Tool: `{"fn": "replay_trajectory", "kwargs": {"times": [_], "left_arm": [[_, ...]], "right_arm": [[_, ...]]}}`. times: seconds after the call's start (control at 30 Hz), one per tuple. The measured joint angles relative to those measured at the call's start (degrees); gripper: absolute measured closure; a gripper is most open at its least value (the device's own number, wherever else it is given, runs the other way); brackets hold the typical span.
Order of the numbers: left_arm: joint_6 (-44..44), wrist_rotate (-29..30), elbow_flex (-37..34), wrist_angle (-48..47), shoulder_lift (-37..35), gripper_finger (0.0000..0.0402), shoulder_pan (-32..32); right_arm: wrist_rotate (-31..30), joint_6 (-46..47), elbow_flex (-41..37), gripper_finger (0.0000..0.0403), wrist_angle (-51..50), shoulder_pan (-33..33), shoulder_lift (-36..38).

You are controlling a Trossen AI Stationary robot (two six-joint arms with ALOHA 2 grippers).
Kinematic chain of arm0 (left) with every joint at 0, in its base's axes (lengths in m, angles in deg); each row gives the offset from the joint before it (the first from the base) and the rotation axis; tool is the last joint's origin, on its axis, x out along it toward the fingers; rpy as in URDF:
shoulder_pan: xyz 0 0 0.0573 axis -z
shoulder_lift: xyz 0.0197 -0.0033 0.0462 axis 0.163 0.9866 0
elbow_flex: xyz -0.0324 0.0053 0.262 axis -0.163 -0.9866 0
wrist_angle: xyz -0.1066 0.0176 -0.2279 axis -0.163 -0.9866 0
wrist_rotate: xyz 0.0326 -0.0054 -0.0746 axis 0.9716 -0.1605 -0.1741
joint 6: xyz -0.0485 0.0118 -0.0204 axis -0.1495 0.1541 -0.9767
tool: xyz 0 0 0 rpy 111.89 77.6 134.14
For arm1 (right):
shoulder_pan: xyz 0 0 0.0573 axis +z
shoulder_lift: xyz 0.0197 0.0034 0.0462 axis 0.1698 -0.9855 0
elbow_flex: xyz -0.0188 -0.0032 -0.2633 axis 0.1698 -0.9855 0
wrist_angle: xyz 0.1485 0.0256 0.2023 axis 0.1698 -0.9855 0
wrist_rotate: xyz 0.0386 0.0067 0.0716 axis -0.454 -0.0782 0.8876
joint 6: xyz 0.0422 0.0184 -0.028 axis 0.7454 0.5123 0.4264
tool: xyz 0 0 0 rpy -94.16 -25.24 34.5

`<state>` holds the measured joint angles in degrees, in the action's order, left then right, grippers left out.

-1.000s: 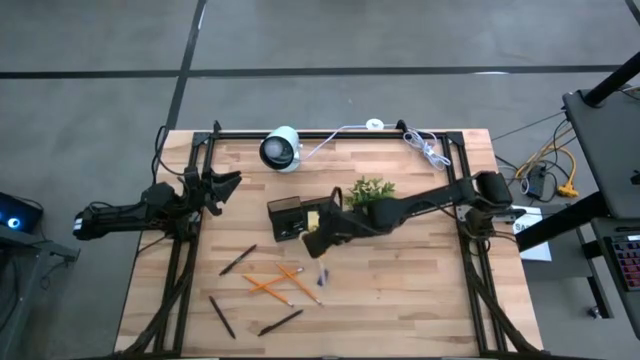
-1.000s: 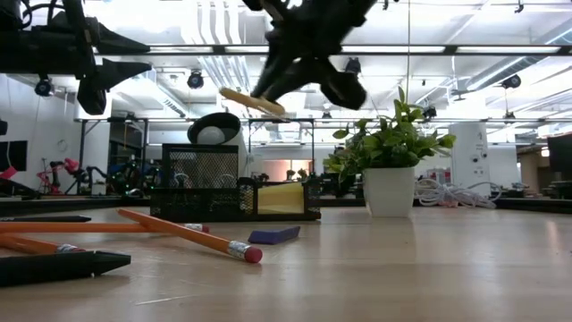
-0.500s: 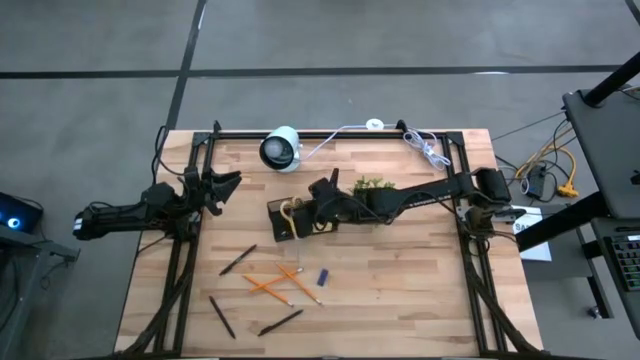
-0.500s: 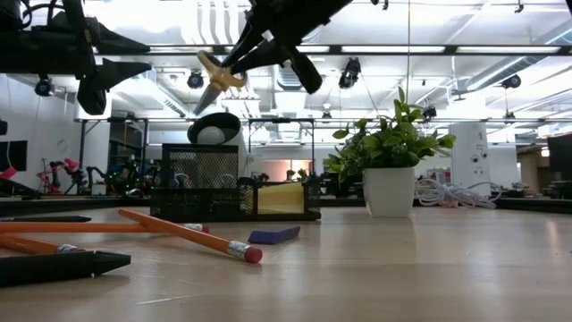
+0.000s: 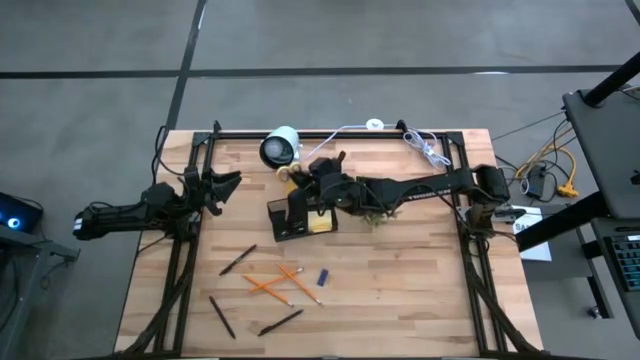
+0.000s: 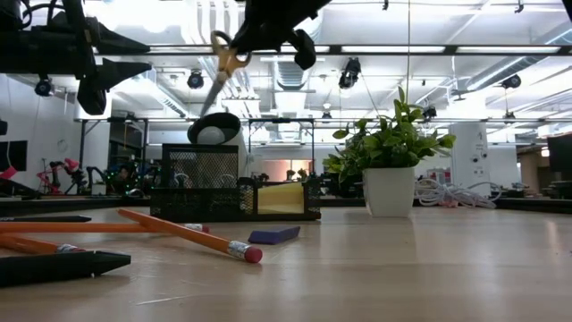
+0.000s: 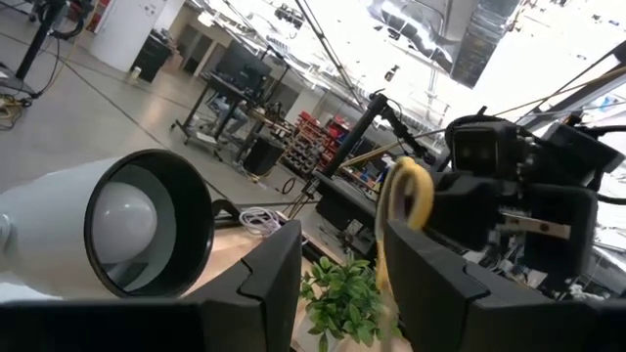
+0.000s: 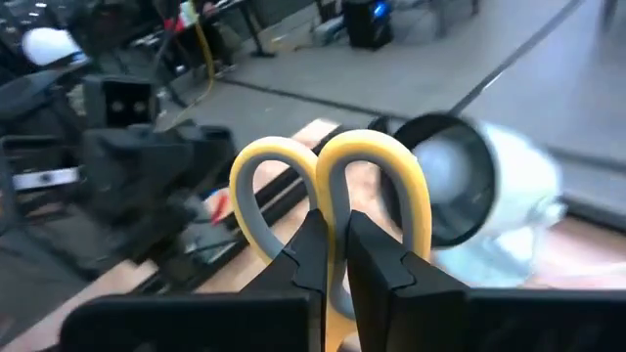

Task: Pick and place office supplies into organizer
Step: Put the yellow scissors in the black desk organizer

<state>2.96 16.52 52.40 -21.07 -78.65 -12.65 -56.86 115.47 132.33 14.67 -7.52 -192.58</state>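
Two arms show in the high view, and only the right one is at work: the right gripper [image 5: 300, 176] reaches across the counter [image 5: 400, 290] with its fingers clamped on the yellow-handled scissors [image 5: 291, 175], hanging just above the far edge of the black organizer [image 5: 287, 222], which lies directly below and slightly nearer than the fingers. The left gripper [image 5: 222, 183] waits off at the counter's left side, fingers apart and empty, well clear of the organizer (so the right arm is plainly the nearer). Orange pencils [image 5: 270, 287], thin black pens [image 5: 237, 260] and a tiny blue piece [image 5: 322, 276] lie loose on the counter, well on the near side of the fingers. In the low view the scissors [image 6: 217, 72] hang steeply, handles up by the fingers and blades pointing down toward the organizer's tall mesh compartment [image 6: 200, 179]; their long axis is close to upright, which I judge suits a straight lowering into that cup. The left wrist view shows the yellow handles [image 7: 406, 200] beyond its own open fingers. In the right wrist view the fingers [image 8: 377, 264] pinch together where the two yellow loops [image 8: 333, 191] meet.
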Motion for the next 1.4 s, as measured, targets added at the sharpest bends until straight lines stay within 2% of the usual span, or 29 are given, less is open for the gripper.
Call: {"fn": "replay_trajectory", "kwargs": {"times": [0.17, 0.3, 0.53, 0.73, 1.13, 1.27, 1.4], "left_arm": [[0.1, 0.0, 0.0, 0.0, 0.0, 0.0269, 0.0], [0.1, 0.0, 0.0, 0.0, 0.0, 0.0269, 0.0], [0.1, 0.0, 0.0, 0.0, 0.0, 0.0269, 0.0], [0.2, 0.0, 0.0, 0.0, 0.0, 0.0269, 0.0], [0.2, 0.0, 0.0, 0.0, 0.0, 0.0269, 0.0], [0.2, 0.0, 0.0, 0.0, 0.0, 0.0269, 0.0], [0.2, 0.1, 0.0, 0.0, 0.0, 0.0269, 0.0]], "right_arm": [[-1.8, -8.6, -0.1, 0.0393, 0.6, -0.7, 0.0], [-3.1, -14.5, -1.2, 0.0393, 4.9, -1.1, -0.2], [-2.3, -19.8, -3.0, 0.0392, 13.0, -1.5, -0.2], [0.9, -20.5, -5.7, 0.0392, 16.1, -1.8, -0.3], [1.2, -20.7, -10.8, 0.0392, 22.1, -2.0, -0.3], [2.1, -24.4, -10.7, 0.0392, 23.6, -1.9, -1.3], [5.9, -26.9, -8.3, 0.0392, 22.9, -1.9, -4.2]]}}
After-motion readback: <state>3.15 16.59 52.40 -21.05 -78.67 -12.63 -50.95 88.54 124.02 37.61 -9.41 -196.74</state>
